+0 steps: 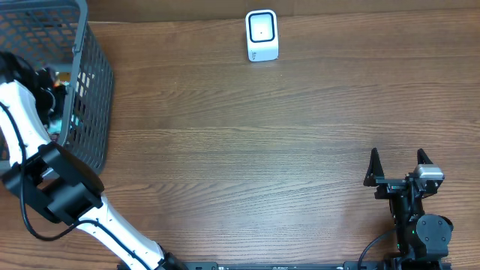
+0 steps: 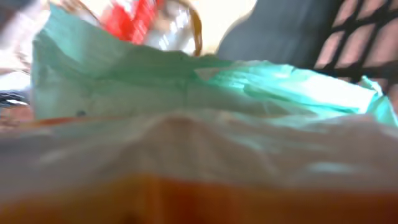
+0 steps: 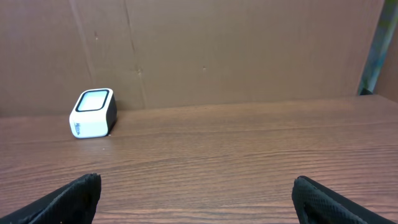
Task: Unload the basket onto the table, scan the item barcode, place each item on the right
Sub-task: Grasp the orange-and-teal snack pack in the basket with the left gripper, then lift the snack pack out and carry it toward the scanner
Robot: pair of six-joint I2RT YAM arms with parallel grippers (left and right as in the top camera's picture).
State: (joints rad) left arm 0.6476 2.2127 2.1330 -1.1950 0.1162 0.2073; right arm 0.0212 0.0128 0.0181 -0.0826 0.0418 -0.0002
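Note:
The white barcode scanner (image 1: 262, 35) stands at the far middle of the table, and the right wrist view has it on the left (image 3: 93, 113). My left arm reaches down into the dark mesh basket (image 1: 94, 82) at the far left; its gripper end (image 1: 46, 81) is mostly hidden among the contents. The left wrist view is filled by a blurred pale green and white packet (image 2: 205, 93) pressed very close to the camera, with an orange blur below it. No fingers show there. My right gripper (image 1: 399, 166) rests open at the near right, nothing between its fingers (image 3: 68, 199).
Behind the green packet lie a red-and-white pack (image 2: 134, 18) and the basket's mesh wall (image 2: 360, 31). A brown cardboard wall (image 3: 249, 50) stands behind the table. Bare wooden tabletop (image 1: 247, 150) stretches between basket, scanner and right arm.

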